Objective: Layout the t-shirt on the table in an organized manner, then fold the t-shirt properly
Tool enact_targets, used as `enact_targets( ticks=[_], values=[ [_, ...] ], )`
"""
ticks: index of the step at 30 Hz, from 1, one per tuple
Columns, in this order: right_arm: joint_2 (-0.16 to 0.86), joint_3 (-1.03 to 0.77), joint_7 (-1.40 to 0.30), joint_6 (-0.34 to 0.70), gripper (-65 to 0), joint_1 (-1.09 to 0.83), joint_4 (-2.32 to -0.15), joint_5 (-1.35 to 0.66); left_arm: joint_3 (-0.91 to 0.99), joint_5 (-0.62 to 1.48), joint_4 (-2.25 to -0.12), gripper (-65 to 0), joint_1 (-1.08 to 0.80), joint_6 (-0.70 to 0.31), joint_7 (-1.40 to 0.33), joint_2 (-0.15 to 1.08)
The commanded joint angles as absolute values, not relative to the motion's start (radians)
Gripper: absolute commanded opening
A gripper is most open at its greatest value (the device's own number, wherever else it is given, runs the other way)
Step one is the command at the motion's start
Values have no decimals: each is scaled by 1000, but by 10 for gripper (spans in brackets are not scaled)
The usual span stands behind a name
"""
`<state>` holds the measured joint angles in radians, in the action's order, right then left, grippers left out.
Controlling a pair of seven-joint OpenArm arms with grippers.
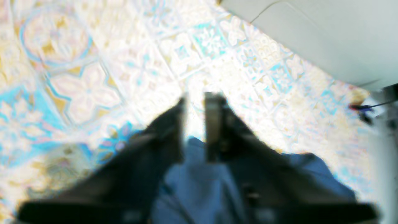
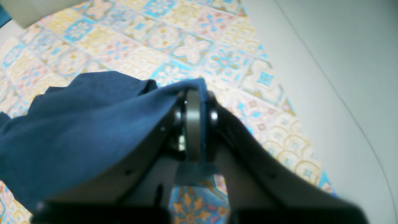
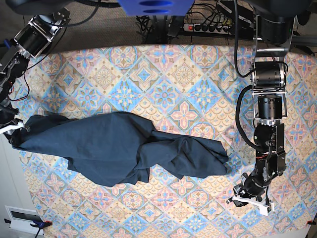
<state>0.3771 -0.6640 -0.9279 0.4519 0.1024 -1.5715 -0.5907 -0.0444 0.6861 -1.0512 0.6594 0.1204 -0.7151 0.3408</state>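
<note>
1. The right gripper [image 2: 193, 124] is clamped tight on an edge of the shirt [image 3: 124, 148], at the table's [image 3: 163, 69] left edge in the base view.
2. The left gripper [image 1: 195, 124] stands slightly parted with a narrow gap; blue cloth shows below the jaws, but whether it is gripped I cannot tell.
3. The shirt lies rumpled and stretched across the table's middle, from the left edge toward the left gripper near the right front corner.

Our two arms, one gripping, one free

Our right end effector [image 2: 193, 124] is clamped tight on cloth; our left end effector [image 1: 195, 124] shows a narrow gap between its fingers.
</note>
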Motion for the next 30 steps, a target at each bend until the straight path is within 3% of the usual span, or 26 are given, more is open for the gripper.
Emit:
enact_targets(
  ticks=[1, 3, 6, 9, 20, 30],
  values=[
    [403, -668, -895, 458, -643, 122, -1590, -610, -41, 680, -1078, -444, 684, 120, -727, 357],
    [403, -668, -895, 458, -643, 124, -1590, -610, -41, 682, -1152, -400, 628, 114, -802, 357],
    [403, -668, -895, 458, -643, 124, -1590, -610, -74, 673, -1362, -398, 509, 113, -924, 364],
    [403, -668, -895, 458, -643, 122, -1590, -610, -166, 673, -1446, -398, 403, 110, -943, 421],
    [401, -639, -897, 458, -643, 122, -1592, -610, -243, 392, -1437, -398, 236, 111, -869, 392],
    [401, -622, -897, 458, -643, 85, -1601, -613, -243, 236, -1194, -398, 277, 113, -702, 260]
  ],
)
